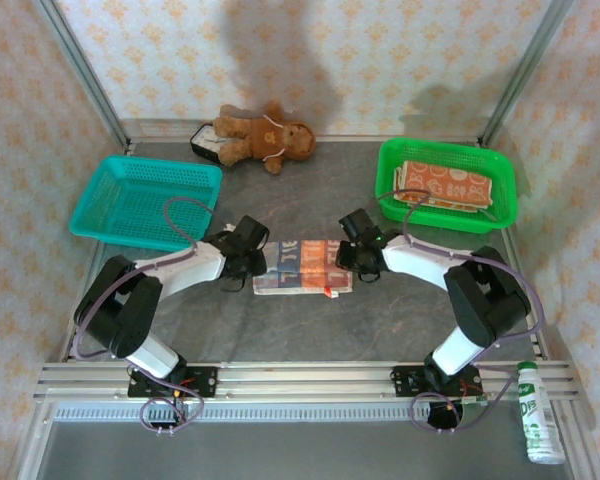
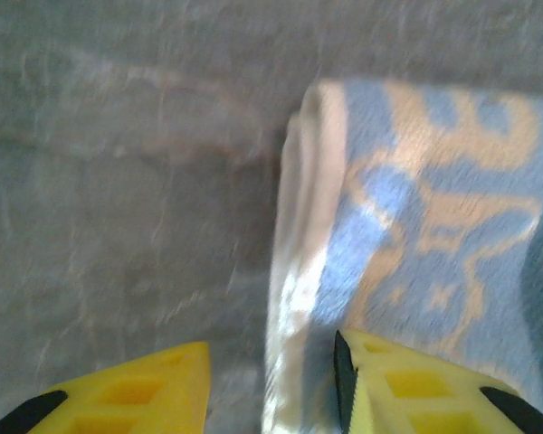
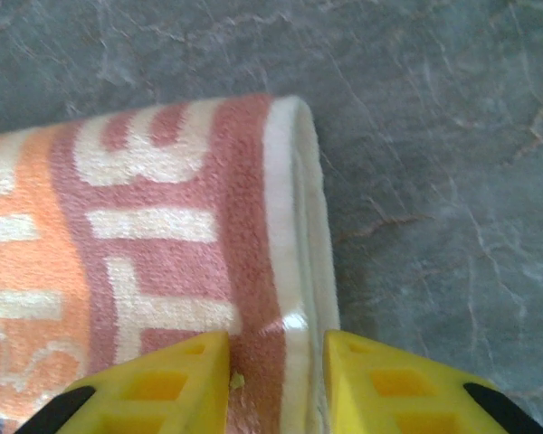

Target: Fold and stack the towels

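A folded towel (image 1: 302, 268) with coloured block lettering lies flat on the grey table between my two grippers. My left gripper (image 1: 255, 262) sits at its left end. In the left wrist view that gripper (image 2: 271, 389) is open, and the towel's (image 2: 434, 226) cream folded edge lies between the yellow fingers with a gap on the left side. My right gripper (image 1: 352, 258) sits at the right end. In the right wrist view it (image 3: 276, 380) stands narrowly open astride the towel's (image 3: 145, 226) white edge, one finger over the pink lettering. Another folded towel (image 1: 445, 187), orange and cream, lies in the green basket (image 1: 448, 148).
A teal basket (image 1: 145, 200) stands at the back left. A brown teddy bear (image 1: 265, 135) lies against the back wall. A white and green bottle (image 1: 540, 410) lies off the table's front right, beyond the metal rail.
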`<state>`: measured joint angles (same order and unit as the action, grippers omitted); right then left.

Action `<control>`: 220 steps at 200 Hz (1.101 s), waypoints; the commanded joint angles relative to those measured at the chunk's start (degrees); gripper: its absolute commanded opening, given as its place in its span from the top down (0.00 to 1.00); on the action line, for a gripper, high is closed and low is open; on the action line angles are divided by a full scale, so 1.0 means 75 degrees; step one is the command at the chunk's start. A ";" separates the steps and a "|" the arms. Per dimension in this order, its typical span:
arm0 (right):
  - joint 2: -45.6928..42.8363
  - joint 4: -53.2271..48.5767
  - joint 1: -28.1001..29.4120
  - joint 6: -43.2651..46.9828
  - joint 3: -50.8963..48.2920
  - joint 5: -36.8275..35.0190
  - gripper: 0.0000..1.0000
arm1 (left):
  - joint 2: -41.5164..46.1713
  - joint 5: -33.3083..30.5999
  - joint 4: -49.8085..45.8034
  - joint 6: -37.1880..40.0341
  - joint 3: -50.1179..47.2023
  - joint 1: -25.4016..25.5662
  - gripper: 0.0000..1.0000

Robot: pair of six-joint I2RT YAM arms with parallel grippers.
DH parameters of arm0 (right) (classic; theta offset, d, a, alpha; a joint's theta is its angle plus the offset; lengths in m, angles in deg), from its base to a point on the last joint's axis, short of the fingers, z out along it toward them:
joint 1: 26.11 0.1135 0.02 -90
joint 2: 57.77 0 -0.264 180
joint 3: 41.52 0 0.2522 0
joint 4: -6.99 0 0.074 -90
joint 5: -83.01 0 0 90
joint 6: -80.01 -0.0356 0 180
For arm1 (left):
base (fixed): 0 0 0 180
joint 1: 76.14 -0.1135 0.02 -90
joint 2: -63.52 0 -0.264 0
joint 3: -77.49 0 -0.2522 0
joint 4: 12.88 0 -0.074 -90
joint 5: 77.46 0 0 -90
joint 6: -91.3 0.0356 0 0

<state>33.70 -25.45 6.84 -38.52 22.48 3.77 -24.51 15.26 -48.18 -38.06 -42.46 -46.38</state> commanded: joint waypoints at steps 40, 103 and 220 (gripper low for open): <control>-0.0612 -0.0421 -0.0045 -0.0039 -0.0224 -0.0079 0.68 | 0.1060 -0.0034 -0.0498 -0.0331 -0.0288 0.0222 0.59; -0.0349 -0.0271 -0.0056 -0.0083 -0.0062 0.0056 0.71 | 0.0287 0.0245 -0.0328 -0.0671 0.0176 -0.0010 0.68; -0.0086 -0.0041 -0.0057 -0.0055 -0.0010 0.0224 0.77 | 0.0066 0.0424 0.0242 -0.0609 -0.0003 -0.0093 0.78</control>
<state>32.86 -26.70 6.84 -38.52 21.10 5.76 -23.33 18.13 -47.79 -42.23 -42.29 -46.69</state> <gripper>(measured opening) 0.234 0.218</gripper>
